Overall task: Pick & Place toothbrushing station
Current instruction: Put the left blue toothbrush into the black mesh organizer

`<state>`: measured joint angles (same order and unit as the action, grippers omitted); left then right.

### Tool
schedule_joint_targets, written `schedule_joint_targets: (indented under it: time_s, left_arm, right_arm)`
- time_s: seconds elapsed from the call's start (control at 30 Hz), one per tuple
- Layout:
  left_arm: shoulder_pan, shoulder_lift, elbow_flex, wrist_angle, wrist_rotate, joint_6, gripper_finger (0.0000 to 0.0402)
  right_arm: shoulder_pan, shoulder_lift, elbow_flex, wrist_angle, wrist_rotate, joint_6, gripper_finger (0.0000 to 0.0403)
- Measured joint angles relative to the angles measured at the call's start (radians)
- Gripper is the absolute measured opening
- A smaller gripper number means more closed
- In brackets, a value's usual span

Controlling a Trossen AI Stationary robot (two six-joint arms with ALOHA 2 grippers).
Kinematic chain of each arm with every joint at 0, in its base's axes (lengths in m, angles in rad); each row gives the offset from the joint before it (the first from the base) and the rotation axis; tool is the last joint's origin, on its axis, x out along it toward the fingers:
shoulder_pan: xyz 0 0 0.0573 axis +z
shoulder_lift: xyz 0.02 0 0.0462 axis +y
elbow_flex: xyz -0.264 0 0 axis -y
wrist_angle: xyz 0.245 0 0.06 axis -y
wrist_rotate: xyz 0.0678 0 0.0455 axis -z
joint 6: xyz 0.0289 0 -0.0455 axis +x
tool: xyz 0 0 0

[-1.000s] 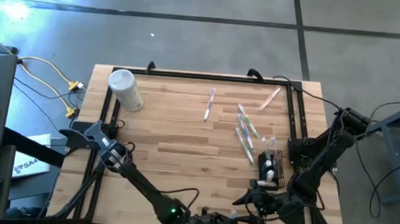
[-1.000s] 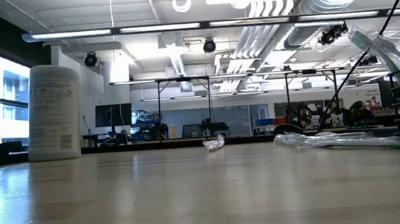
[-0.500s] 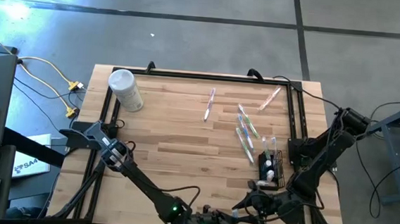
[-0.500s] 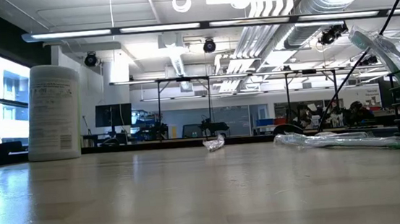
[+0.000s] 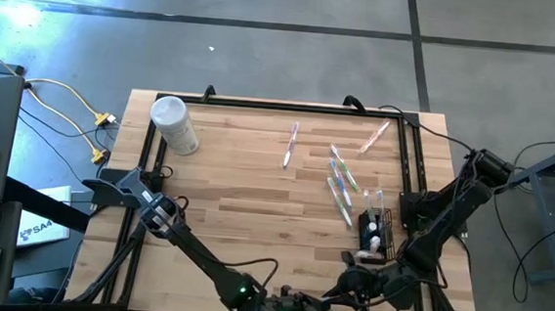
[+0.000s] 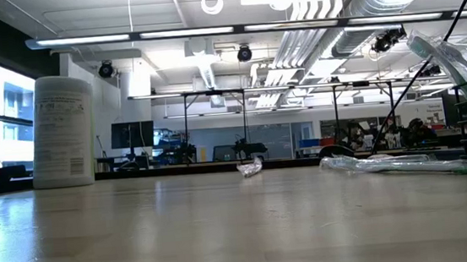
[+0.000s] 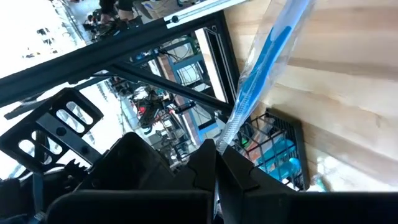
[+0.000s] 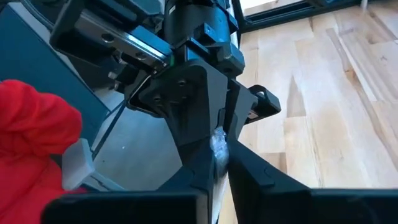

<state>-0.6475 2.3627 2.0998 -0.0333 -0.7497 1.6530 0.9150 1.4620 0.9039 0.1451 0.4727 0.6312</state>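
At the table's near edge the two grippers meet. The left gripper (image 7: pixel 214 163) is pressed together on a wrapped blue brush (image 7: pixel 264 59), which sticks out past its fingertips. The right gripper (image 8: pixel 219 163) faces it, its fingers drawn in on the same clear wrapper, right against the left gripper's tip. Just beyond them, near the right edge, stands the black mesh holder (image 5: pixel 374 235) with teal tubes and white items inside. Past it several brushes (image 5: pixel 341 180) lie loose on the wood table (image 5: pixel 245 192), one more (image 5: pixel 290 145) near the middle and a pink one (image 5: pixel 375 136) toward the far right corner. A white canister (image 5: pixel 174 124) stands at the far left corner.
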Motion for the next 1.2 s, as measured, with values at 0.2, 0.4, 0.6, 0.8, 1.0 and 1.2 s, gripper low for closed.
schedule_joint_targets:
  time_s: [0.2,0.4,0.6,0.8,1.0,1.2]
  left_arm:
    - [0.002,0.000,0.000,-0.003,0.088,-0.141,0.0001]
    - [0.003,0.000,0.000,-0.038,0.103,-0.189,0.0022]
    - [-0.001,0.000,0.000,-0.031,0.108,-0.189,0.0098]
    - [-0.002,-0.001,0.000,-0.025,0.107,-0.205,0.0154]
    - [-0.001,-0.001,0.000,-0.055,0.104,-0.312,0.0170]
    - [-0.001,-0.001,0.000,-0.106,0.103,-0.396,0.0171]
  right_arm:
    - [0.002,0.000,0.000,-0.007,-0.014,-0.002,0.0015]
    - [0.007,0.001,-0.001,-0.022,-0.008,-0.008,0.0014]
    - [0.027,-0.009,-0.002,-0.058,-0.007,-0.002,0.0013]
    - [0.093,-0.079,-0.002,-0.160,0.030,0.038,0.0013]
    - [0.241,-0.218,-0.002,-0.275,0.210,0.055,0.0013]
    - [0.452,-0.346,-0.002,-0.412,0.578,0.053,0.0013]
